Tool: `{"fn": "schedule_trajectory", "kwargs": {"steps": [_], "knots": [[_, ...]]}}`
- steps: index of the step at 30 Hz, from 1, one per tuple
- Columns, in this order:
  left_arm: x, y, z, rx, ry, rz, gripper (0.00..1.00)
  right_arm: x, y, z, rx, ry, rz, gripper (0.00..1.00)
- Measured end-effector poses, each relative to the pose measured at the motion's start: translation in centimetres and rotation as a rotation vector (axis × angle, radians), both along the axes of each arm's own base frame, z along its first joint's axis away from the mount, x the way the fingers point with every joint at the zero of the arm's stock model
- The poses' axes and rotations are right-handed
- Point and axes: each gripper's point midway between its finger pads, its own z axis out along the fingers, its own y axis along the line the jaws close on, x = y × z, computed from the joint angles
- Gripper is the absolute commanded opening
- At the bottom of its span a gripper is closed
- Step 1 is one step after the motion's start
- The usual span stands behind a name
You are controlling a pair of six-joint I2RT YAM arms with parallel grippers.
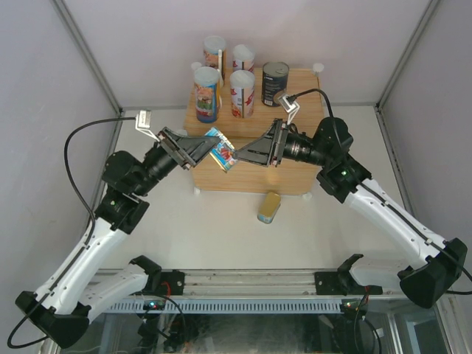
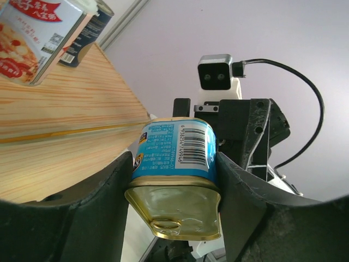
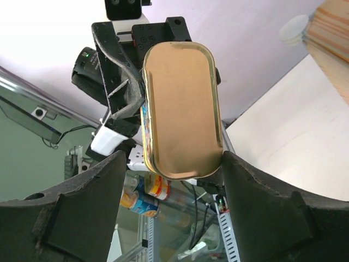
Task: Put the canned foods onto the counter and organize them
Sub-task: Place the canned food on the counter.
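Observation:
A flat gold tin with a blue label (image 1: 221,150) hangs in the air in front of the counter (image 1: 295,173), between both arms. My left gripper (image 1: 212,151) is shut on it; in the left wrist view both pads press the tin's (image 2: 177,164) labelled sides, with the pull-tab end facing the camera. My right gripper (image 1: 240,156) stands open around the tin's other end. The right wrist view shows the tin's plain gold face (image 3: 182,109) between spread jaws, with a gap on the left side. Four tall white-lidded cans (image 1: 207,94) and a dark can (image 1: 275,74) stand on the counter.
A second gold tin (image 1: 269,206) lies on the white table in front of the counter. The standing cans are grouped at the back left of the counter top. Grey walls enclose the table on three sides.

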Motion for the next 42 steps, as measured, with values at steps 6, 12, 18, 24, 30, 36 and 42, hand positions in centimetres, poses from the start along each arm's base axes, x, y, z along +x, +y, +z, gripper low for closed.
{"fn": "schedule_trajectory", "kwargs": {"steps": [6, 12, 18, 24, 30, 36, 42], "knots": [[0.8, 0.1, -1.4, 0.031, 0.051, 0.03, 0.0, 0.6, -0.4, -0.9, -0.041, -0.017, -0.036, 0.71], [1.1, 0.3, -2.4, 0.047, 0.088, 0.05, 0.0, 0.2, -1.5, -0.7, -0.068, -0.068, -0.08, 0.71], [1.2, 0.6, -2.4, 0.046, 0.093, 0.065, 0.0, 0.3, -2.4, -1.1, -0.105, -0.107, -0.124, 0.71], [0.9, 0.8, -2.0, 0.038, 0.085, 0.069, 0.0, 1.0, -3.3, -2.2, -0.173, -0.148, -0.192, 0.72], [1.1, 0.8, -2.7, 0.049, 0.114, 0.071, 0.0, 1.4, -5.0, -2.6, -0.253, -0.257, -0.29, 0.72], [1.7, 0.8, -3.4, 0.07, 0.158, 0.093, 0.0, 2.1, -5.6, -1.6, -0.379, -0.437, -0.403, 0.72], [2.0, 1.0, -3.5, 0.077, 0.192, 0.112, 0.0, 1.1, -4.7, -0.8, -0.47, -0.603, -0.447, 0.76]]}}
